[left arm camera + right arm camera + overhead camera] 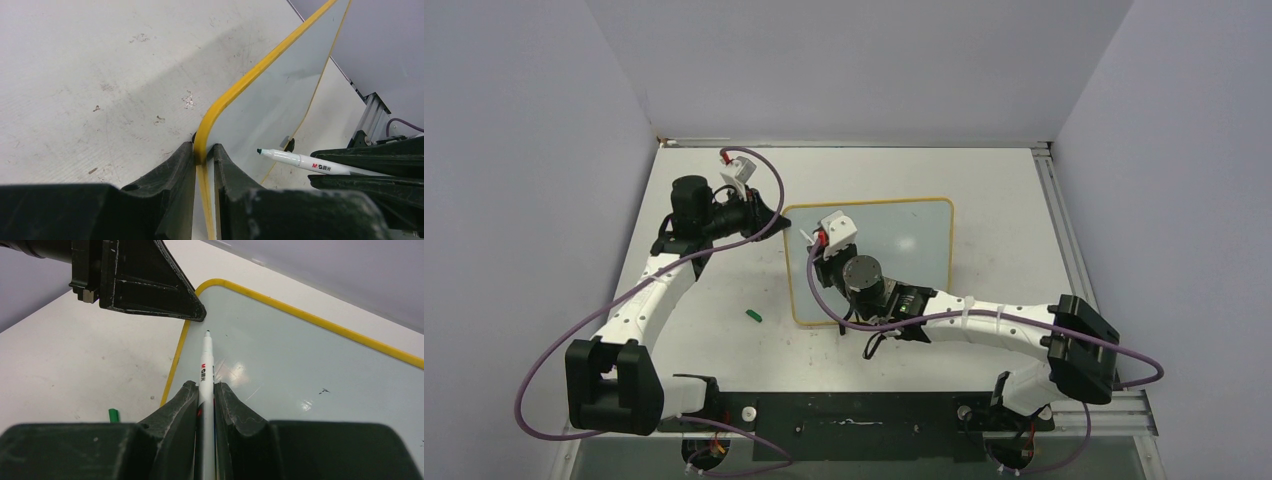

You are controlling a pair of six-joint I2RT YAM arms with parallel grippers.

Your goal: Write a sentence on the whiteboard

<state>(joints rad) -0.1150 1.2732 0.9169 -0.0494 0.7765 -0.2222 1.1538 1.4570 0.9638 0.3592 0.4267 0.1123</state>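
Note:
The whiteboard [914, 240] stands tilted mid-table, white with a thin yellow frame. My left gripper [774, 215] is shut on its far-left rounded corner; in the left wrist view the left gripper [202, 152] pinches the yellow edge of the whiteboard [270, 100]. My right gripper [206, 390] is shut on a white marker [206, 357], uncapped, its dark tip pointing at that corner just above the whiteboard [310, 370]. The marker [300, 161] also shows from the left wrist. The sentence is not in view; the board's face shows only a tiny dark mark [324, 390].
A small green marker cap [754, 315] lies on the table left of the board's near-left corner. The table is walled on the left, back and right, with a metal rail [1059, 230] along its right side. A black clip foot [289, 145] shows under the board.

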